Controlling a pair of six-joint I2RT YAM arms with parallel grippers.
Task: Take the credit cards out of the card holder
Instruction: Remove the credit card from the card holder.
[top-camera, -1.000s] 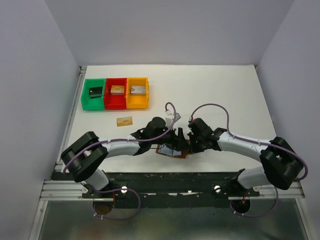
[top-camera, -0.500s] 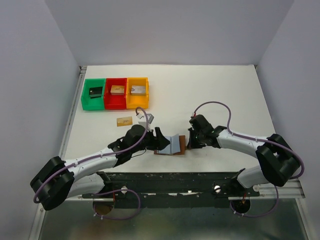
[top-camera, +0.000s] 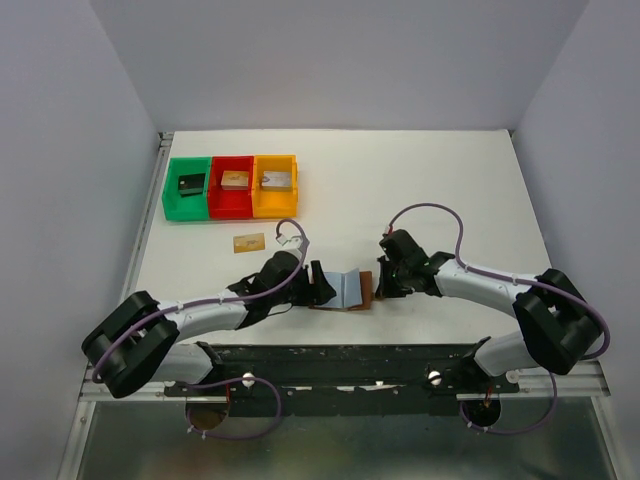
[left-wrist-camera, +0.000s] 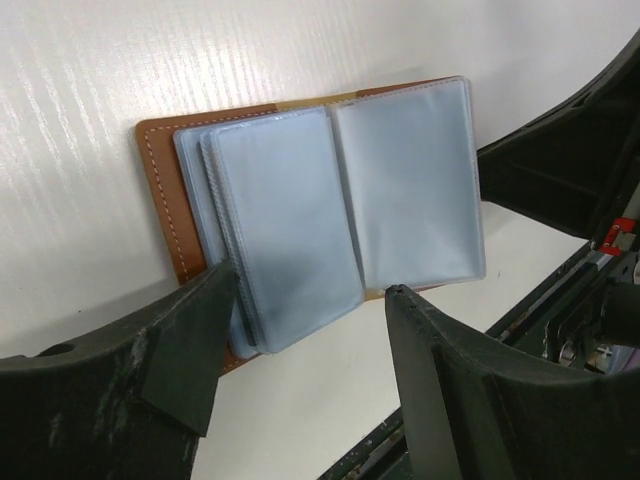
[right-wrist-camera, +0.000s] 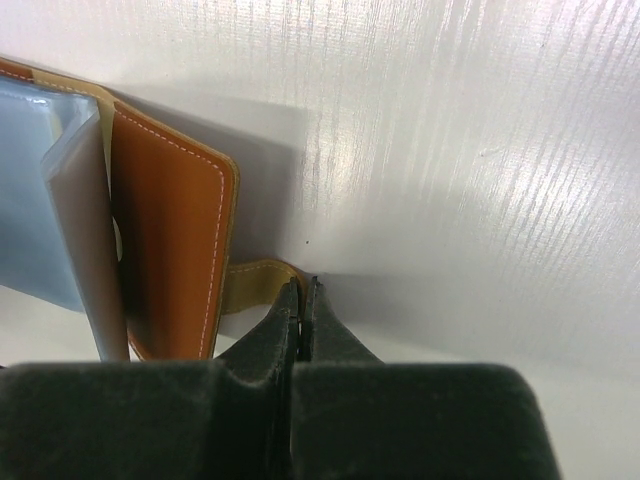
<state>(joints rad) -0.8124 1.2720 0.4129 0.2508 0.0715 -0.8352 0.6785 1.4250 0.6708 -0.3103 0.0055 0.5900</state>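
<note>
— Where is your card holder (top-camera: 345, 290)?
— On the table (top-camera: 430, 190) near its front edge, between your two grippers. It lies open: a brown leather cover with pale stitching, and pale blue-grey clear sleeves fanned like pages.
— And your pincers?
— Your left gripper (left-wrist-camera: 308, 285) hangs wide open over the sleeves. Your right gripper (right-wrist-camera: 303, 295) is pinched closed on the tan snap tab (right-wrist-camera: 250, 282).

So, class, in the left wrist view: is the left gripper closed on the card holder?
No, the left gripper stands open, its fingers apart over the open card holder.
</note>
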